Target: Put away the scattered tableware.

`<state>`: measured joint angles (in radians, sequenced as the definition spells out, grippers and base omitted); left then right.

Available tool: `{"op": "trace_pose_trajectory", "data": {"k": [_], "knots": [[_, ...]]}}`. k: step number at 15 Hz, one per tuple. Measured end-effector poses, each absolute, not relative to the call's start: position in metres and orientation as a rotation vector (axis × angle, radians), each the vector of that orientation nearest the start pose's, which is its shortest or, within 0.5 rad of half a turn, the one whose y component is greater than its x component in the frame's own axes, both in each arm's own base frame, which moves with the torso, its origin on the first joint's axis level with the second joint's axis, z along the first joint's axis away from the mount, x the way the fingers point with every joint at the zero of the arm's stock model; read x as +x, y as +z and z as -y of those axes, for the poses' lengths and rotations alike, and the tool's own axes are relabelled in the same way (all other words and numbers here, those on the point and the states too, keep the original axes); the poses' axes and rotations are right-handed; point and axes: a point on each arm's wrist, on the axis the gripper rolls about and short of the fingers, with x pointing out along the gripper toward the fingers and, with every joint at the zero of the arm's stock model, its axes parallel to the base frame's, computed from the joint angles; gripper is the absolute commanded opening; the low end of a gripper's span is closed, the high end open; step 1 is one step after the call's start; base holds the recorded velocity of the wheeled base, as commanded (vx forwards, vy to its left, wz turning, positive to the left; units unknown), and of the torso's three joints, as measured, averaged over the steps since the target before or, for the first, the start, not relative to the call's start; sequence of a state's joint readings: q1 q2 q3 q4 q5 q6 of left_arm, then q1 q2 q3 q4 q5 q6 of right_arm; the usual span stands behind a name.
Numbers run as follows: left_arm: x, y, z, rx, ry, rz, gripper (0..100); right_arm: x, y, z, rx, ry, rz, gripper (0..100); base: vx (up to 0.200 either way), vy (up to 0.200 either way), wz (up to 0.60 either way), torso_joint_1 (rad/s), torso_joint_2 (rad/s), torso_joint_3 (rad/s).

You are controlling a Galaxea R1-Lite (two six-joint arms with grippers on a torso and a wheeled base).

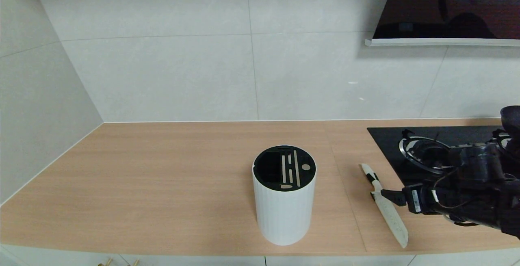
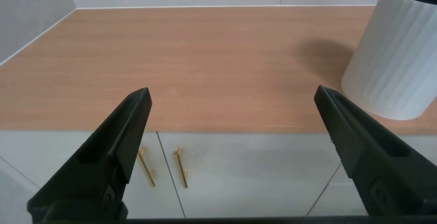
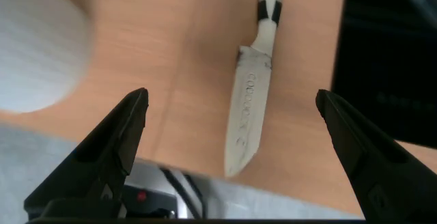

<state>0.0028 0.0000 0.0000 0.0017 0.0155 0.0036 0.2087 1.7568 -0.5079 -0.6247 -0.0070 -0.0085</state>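
Over at the right end of the worktop, the right gripper [image 3: 231, 95] hangs with its jaws spread wide and nothing between them. It sits just above a white knife [image 1: 389, 217], roughly where the banded handle meets the blade. Whether a fingertip touches the knife I cannot tell from where I stand. The wide spread looks chosen so the fingers can come down on either side of the knife, and the spot suggests it means to grip the handle end, not the edge.

The knife lies flat on the wooden counter [image 1: 162, 176], handle toward the wall and tip toward the front edge. It is just beside the black hob [image 1: 390, 144] and a little apart from the holder [image 1: 284, 209]. That holder is a white ribbed cylinder standing upright near the front of the counter. Its black top has narrow slots and a larger opening, all of them unfilled, so I take it as the place the knife is meant to go.

Further left, the left gripper [image 2: 232, 91] is parked at the counter's front edge, above the cupboard doors with their gold handles [image 2: 181, 169]. Its jaws are also wide and hold nothing, well clear of the knife.
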Motion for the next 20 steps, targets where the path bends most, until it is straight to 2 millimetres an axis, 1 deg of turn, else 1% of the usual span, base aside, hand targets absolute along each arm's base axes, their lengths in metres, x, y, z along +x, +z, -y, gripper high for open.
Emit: {"op": "trace_pose_trajectory", "data": {"k": [4, 8, 10, 13, 20], "knots": [[-0.023, 0.075, 0.0, 0.003, 0.019, -0.002, 100, 0.293, 0.057, -0.062, -0.106, 0.17, -0.688, 100, 0.0, 0.0, 0.0, 0.0, 0.0, 0.0], [-0.023, 0.075, 0.0, 0.003, 0.019, -0.001, 100, 0.319, 0.029, -0.066, -0.118, 0.143, -0.701, 100, 0.0, 0.0, 0.0, 0.0, 0.0, 0.0], [-0.023, 0.075, 0.0, 0.003, 0.019, -0.002, 100, 0.324, 0.019, -0.066, -0.121, 0.133, -0.709, 100, 0.0, 0.0, 0.0, 0.0, 0.0, 0.0], [-0.023, 0.075, 0.0, 0.003, 0.019, -0.002, 100, 0.328, 0.01, -0.066, -0.119, 0.126, -0.728, 100, 0.0, 0.0, 0.0, 0.0, 0.0, 0.0], [-0.023, 0.075, 0.0, 0.003, 0.019, -0.002, 100, 0.337, 0.0, -0.061, -0.114, 0.092, -0.738, 100, 0.0, 0.0, 0.0, 0.0, 0.0, 0.0]]}}
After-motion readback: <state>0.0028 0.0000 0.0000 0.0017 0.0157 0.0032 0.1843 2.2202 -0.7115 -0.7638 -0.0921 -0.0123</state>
